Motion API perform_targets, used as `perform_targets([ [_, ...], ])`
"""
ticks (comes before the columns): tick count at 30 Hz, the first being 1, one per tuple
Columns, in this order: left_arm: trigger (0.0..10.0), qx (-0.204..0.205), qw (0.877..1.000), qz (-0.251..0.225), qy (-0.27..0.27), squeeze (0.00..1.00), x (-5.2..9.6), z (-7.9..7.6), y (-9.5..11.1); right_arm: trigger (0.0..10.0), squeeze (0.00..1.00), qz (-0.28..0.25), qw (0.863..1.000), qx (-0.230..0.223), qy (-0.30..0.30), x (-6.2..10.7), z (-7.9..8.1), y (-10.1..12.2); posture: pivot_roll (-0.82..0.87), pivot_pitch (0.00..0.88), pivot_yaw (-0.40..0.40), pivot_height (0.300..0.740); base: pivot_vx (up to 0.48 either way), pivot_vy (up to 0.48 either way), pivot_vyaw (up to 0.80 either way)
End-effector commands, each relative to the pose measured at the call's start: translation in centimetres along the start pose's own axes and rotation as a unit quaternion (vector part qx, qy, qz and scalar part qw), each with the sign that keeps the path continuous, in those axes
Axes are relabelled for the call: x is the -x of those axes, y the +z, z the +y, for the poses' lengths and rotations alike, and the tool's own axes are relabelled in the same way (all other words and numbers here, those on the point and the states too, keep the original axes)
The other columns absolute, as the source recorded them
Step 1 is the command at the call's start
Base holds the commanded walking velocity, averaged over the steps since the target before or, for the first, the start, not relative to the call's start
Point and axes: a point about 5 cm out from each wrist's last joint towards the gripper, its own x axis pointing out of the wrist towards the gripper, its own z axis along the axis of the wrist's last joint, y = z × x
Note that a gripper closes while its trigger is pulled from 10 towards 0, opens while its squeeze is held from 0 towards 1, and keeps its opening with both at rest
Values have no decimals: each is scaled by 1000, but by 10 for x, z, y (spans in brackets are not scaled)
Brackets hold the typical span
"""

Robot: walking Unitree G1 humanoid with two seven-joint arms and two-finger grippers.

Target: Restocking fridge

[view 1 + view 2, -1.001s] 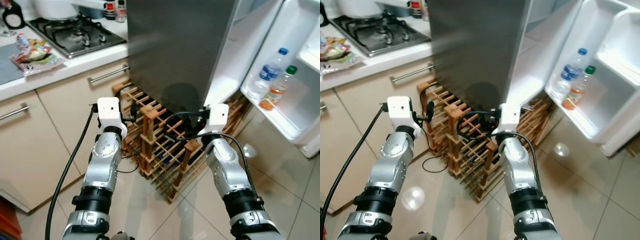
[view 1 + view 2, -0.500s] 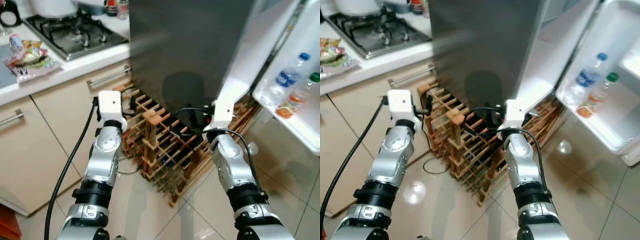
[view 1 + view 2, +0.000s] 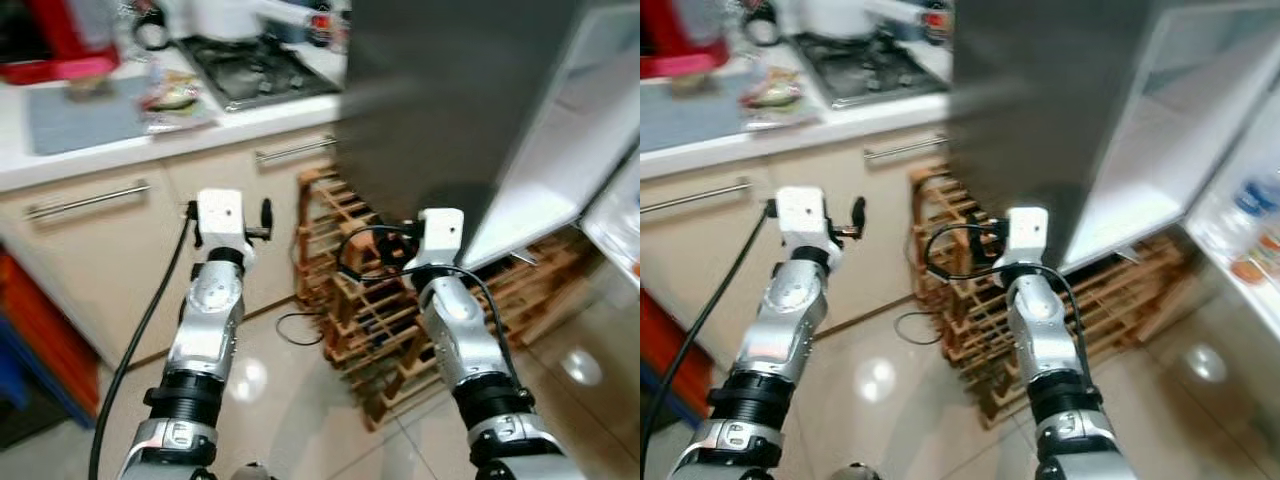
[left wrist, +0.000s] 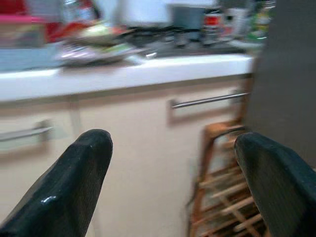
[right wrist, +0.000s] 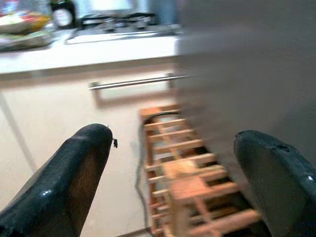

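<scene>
Fridge restocking starts from empty grippers: the left gripper has its two black fingers spread wide with nothing between them, and the right gripper is spread just as wide and also holds nothing. Both are raised in front of the robot at about the same height, the left one facing the cream cabinet drawers and the right one facing the wooden wine rack that stands on the tiled floor against the fridge's side.

Beyond them, the fridge rises as a dark steel slab on the robot's right, its door open with bottles on the door shelf, blurred. On the worktop to the left, beside the gas hob, lies a packet of groceries in shiny wrap, well apart from both grippers.

That packet looks the likeliest thing to stock. I judge it light, soft and crinkly, so it may slip or crush; a gentle pinch across its middle or a sealed edge should suit. The bottles would be heavier, stiff and smooth, best taken around the body.
</scene>
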Motion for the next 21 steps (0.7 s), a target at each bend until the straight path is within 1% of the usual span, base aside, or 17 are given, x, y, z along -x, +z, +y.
perform_targets([
  [1, 10000, -9, 1000, -4, 7, 0, 1, 4, 1, 10000, 0, -7, 1000, -4, 5, -4, 2, 4, -15, 0, -35, 740, 0, 0, 581],
  [5, 10000, -19, 1000, -4, 19, 0, 4, 8, -1, 10000, 0, -12, 1000, -3, 11, -5, 5, 5, -7, 0, -40, 740, 0, 0, 572],
  [8, 10000, -27, 999, -3, 18, 0, 6, 6, -3, 10000, 0, -13, 1000, -1, 17, -5, 5, 5, -9, 0, -36, 740, 0, 0, 556],
  [10, 10000, -26, 1000, -4, 14, 0, 5, 1, -2, 10000, 0, -17, 1000, 2, 21, -5, 3, 7, -15, 0, -30, 740, 0, 0, 556],
  [11, 10000, -26, 1000, -4, 14, 0, 5, 1, -2, 10000, 0, -17, 1000, 2, 21, -5, 3, 7, -15, 0, -30, 740, 0, 0, 556],
  [13, 10000, -29, 1000, -12, -1, 0, 4, -7, 1, 10000, 0, -21, 1000, 6, 20, -5, 1, 8, -22, 0, -21, 740, 0, 0, 556],
  [14, 10000, -29, 1000, -12, -1, 0, 4, -7, 1, 10000, 0, -21, 1000, 6, 20, -5, 1, 8, -22, 0, -21, 740, 0, 0, 556],
  [15, 10000, -12, 999, -25, -33, 0, 2, -15, 8, 10000, 0, -30, 999, 17, 17, -6, -1, 12, -35, 0, -11, 740, 0, 0, 556],
  [17, 10000, -10, 998, -36, -45, 0, 2, -18, 12, 10000, 0, -36, 999, 33, 16, -6, -2, 15, -46, 0, 0, 740, 401, 0, 556],
  [21, 10000, -14, 998, -39, -46, 0, 1, -19, 13, 10000, 0, -36, 999, 38, 15, -6, -3, 15, -53, 0, 8, 740, 441, 0, 584],
])
